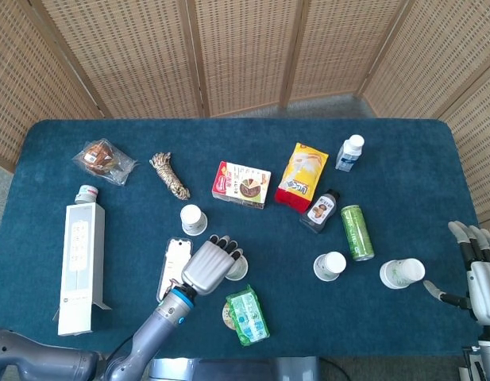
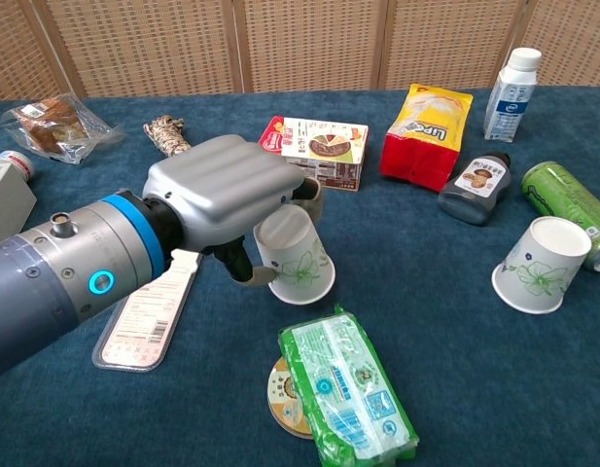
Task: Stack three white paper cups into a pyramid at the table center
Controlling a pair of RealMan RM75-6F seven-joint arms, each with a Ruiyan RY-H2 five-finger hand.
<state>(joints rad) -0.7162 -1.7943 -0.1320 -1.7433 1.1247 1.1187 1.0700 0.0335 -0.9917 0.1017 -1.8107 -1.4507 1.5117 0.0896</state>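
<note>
Left hand [image 2: 227,195] fingers clamped on tilted paper cup [image 2: 295,258] (mouth down), right hand [image 1: 476,274] fingers apart.

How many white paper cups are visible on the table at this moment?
4: one held by the left hand near the table centre, one upside down behind it, one beside the green can, one upside down near the right edge.
</note>
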